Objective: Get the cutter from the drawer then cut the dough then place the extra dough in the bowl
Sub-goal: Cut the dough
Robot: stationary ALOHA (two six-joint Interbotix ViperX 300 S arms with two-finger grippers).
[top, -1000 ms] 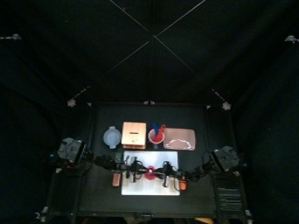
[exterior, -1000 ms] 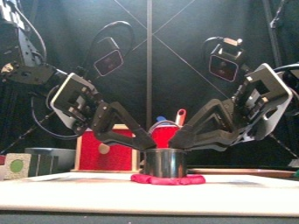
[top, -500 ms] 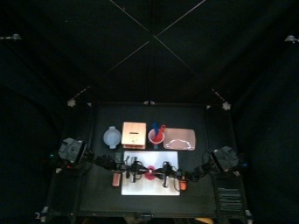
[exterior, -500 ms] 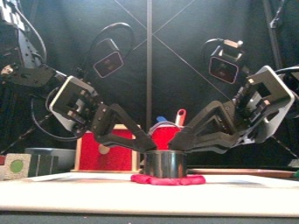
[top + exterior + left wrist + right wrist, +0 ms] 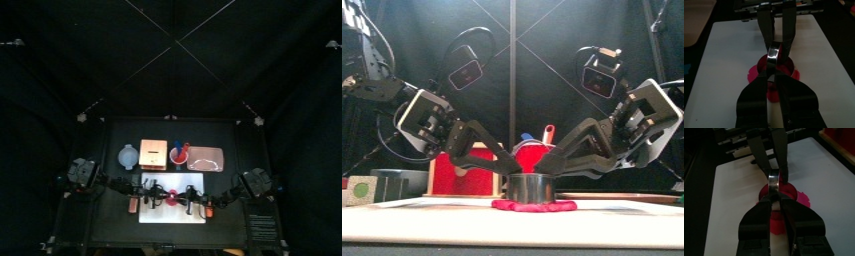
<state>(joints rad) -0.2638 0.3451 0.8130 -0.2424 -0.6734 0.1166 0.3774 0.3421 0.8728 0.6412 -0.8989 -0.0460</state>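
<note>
On the black tabletop (image 5: 115,230) the white cutting board (image 5: 422,215) carries the red dough (image 5: 532,206) at the frame's lower middle, the metal cutter (image 5: 529,186) standing on it, left fingers (image 5: 485,155) and right fingers (image 5: 577,154) both clamped on its arched handle.

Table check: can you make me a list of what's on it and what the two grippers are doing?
Surface: black table, with a white cutting board at the front.
Job's things: the round metal cutter stands on the red dough on the board; the wooden box and blue-grey bowl are behind.
Clutter: pink tray; red cup with toy knives.
Grippers: left gripper and right gripper are each shut on the cutter's arched handle, from opposite sides.
Cables: black ones looping at both arms.
Surroundings: black curtains.
</note>
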